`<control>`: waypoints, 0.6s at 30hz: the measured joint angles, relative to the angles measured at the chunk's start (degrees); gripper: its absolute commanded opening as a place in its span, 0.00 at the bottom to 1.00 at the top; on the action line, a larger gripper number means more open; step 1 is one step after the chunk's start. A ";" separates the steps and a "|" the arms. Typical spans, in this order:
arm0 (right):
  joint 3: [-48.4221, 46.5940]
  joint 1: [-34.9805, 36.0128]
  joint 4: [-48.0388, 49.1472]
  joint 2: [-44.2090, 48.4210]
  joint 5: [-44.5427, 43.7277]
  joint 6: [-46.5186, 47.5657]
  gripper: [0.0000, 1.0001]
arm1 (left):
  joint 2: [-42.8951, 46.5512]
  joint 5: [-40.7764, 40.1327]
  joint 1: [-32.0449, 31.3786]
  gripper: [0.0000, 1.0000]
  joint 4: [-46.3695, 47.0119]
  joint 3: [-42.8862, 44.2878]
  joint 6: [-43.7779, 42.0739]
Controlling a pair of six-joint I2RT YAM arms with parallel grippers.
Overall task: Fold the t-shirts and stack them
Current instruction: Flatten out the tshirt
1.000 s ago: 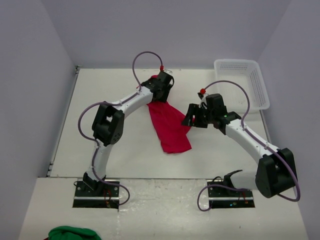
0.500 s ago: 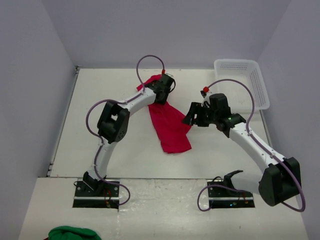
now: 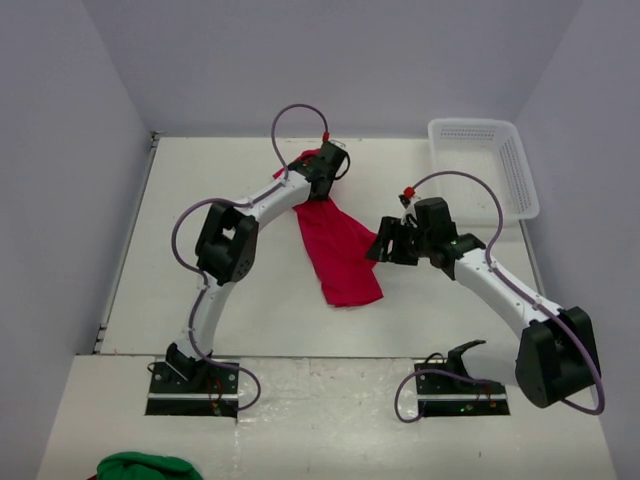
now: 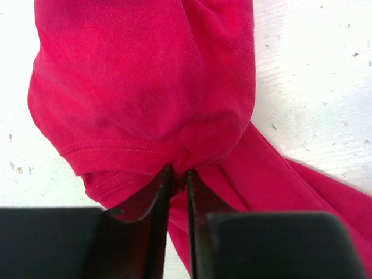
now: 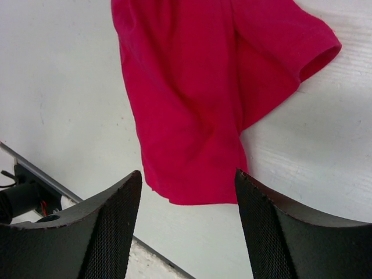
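the left gripper has narrowed to a pinch on the bunched top of the red t-shirt, which trails from the table's far edge toward its middle (not yet folded); the right gripper hovers wide open, empty.

**Around the work: basket, green cloth, bare walls**

A white table fills the middle of the overhead view. Up close its paint shows small dark specks and scuffs. A white plastic mesh basket sits on the table's far right corner, close to the right-hand wall, its long side running front to back. Pale lilac walls close in the left, far and right sides. Nearer the camera lies a white board, and on its left end a bunched green cloth is cut off by the bottom edge of the view.
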State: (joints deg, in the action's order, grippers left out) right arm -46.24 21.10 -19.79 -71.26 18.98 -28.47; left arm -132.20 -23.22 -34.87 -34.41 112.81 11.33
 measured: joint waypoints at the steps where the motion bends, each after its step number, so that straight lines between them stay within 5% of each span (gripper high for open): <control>1: 0.46 0.00 0.04 -0.04 0.00 -0.07 0.66 | 0.00 0.00 0.09 0.03 -0.02 0.00 -0.04; 18: 1.18 0.76 -0.31 -15.30 -2.47 0.00 0.62 | 2.21 -0.63 0.90 0.00 0.17 -1.07 -0.02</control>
State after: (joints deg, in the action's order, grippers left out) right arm -45.06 21.87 -20.10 -86.56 16.51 -28.47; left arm -129.99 -23.86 -33.98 -34.24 111.74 11.31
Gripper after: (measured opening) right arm 0.644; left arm 0.018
